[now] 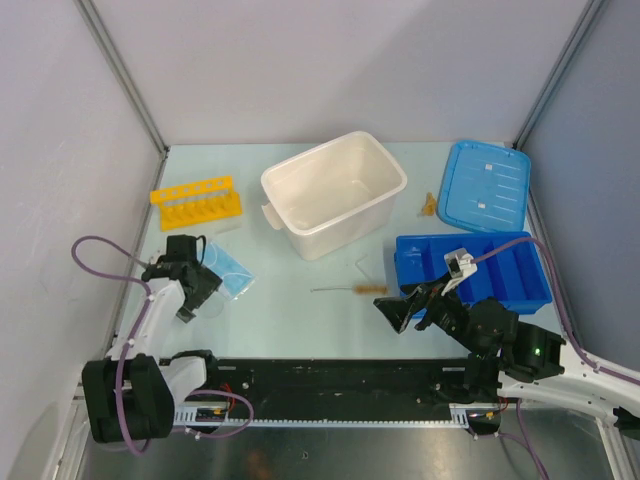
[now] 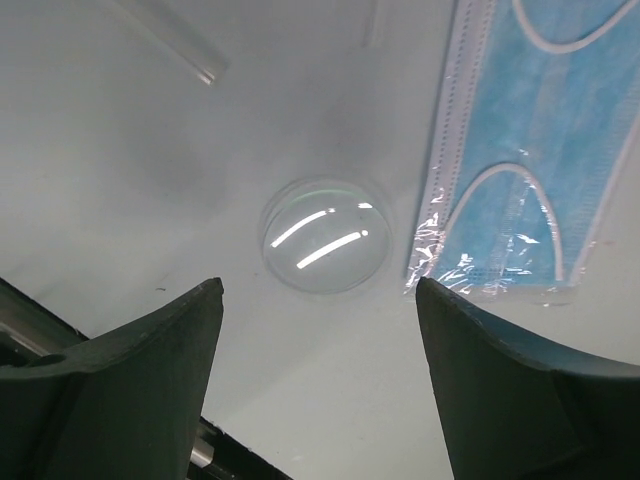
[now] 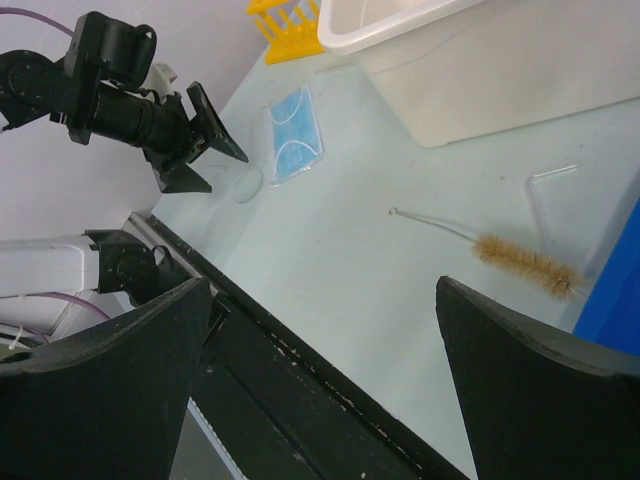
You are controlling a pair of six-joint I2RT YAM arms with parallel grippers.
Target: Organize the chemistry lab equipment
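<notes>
The yellow holed tube rack [image 1: 197, 203] stands at the far left. The wire brush with tan bristles [image 1: 350, 290] lies mid-table, and shows ahead of my right gripper in its wrist view [image 3: 525, 262]. A pale blue square packet [image 1: 228, 272] lies by my left gripper [image 1: 188, 292]. That gripper [image 2: 318, 292] is open and empty, hovering just short of a clear round glass dish [image 2: 325, 235], with the blue packet [image 2: 530, 150] to its right. My right gripper [image 1: 405, 312] is open and empty [image 3: 322, 290] above the table's near edge. A tiny amber piece [image 1: 428, 205] lies by the blue lid.
The big white tub [image 1: 335, 195] stands at centre back, its blue lid [image 1: 486, 186] at back right. The blue divided tray [image 1: 470, 272] sits right of the brush. A clear tube [image 3: 545, 195] lies near the brush, another [image 2: 180, 45] beyond the dish. A black rail [image 1: 330, 385] runs along the near edge.
</notes>
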